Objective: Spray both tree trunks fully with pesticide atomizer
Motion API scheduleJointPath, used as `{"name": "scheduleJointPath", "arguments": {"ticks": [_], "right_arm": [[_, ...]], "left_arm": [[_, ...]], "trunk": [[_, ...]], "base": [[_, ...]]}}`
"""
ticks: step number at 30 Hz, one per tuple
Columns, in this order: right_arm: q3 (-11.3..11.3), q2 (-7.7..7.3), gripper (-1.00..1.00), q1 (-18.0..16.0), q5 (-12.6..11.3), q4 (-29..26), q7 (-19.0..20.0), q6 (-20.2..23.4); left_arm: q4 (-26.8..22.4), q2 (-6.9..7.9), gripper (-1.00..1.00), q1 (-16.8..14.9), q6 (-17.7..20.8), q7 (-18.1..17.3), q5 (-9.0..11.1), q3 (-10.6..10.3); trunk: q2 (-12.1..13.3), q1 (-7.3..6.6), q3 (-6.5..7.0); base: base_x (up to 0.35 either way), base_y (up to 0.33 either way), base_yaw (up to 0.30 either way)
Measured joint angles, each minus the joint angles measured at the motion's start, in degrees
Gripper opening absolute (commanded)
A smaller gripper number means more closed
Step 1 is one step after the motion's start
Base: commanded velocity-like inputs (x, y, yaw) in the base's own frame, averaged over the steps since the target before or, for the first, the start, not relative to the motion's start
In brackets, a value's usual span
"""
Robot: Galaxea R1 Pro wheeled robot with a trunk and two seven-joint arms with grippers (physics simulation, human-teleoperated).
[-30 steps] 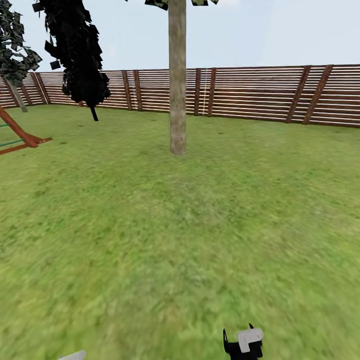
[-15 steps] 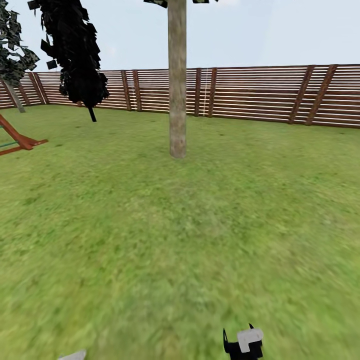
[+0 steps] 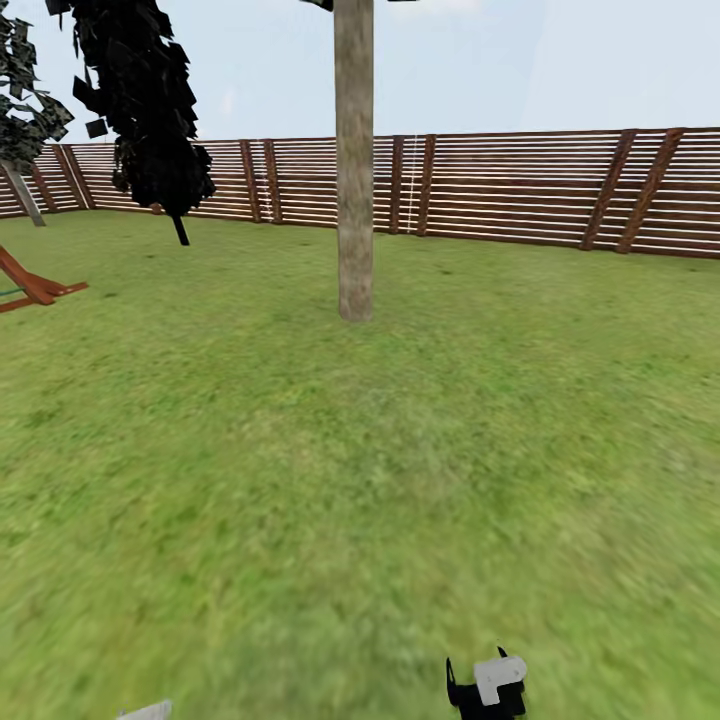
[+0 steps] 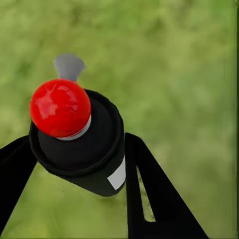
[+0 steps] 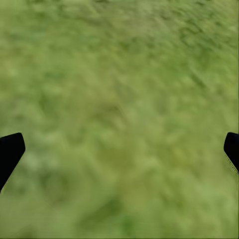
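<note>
Head view: a tree trunk (image 3: 354,170) is seen straight ahead on the lawn (image 3: 300,480), bare and mottled, with no white specks discernible on its bark. Behind it the slatted fence (image 3: 500,185) closes off the garden. A black conifer (image 3: 145,110) stands off to the left, and a red-brown frame (image 3: 35,288) is cut by the left edge. At the bottom edge a black and white part of the right arm (image 3: 487,686) and a grey sliver (image 3: 145,711) are recorded; the sliver is too small to identify.

Compared with the earlier head pictures, the trunk base sits slightly lower in the picture and the red-brown frame has slid further toward the left edge. The whole scene has shifted together, so this is read as camera and base motion toward the tree, not as movement of the things.

Left wrist view: the pesticide atomizer (image 4: 82,139), a black body with a red knob and a grey nozzle, is seen between the two black fingers of the left gripper (image 4: 74,164), which are closed against its sides. It is held clear of the grass.

Right wrist view: the right gripper (image 5: 119,149) is spread wide, with nothing between the fingers (image 5: 10,152) and blurred grass beyond.

Progress, as judged: pickup is done. Spraying appears not yet begun on this trunk, which is well apart from the robot. The state of the second tree cannot be told.
</note>
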Motion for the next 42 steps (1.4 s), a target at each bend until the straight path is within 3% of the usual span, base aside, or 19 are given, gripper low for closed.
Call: {"name": "scheduleJointPath", "arguments": {"ticks": [42], "right_arm": [[0.0,0.0,1.0,0.0,0.0,0.0,0.0,0.0]], "left_arm": [[0.0,-0.09,-1.0,0.0,0.0,0.0,-0.1,0.0]], "trunk": [[0.0,0.0,0.0]], "base": [[0.344,-0.019,0.0]]}}
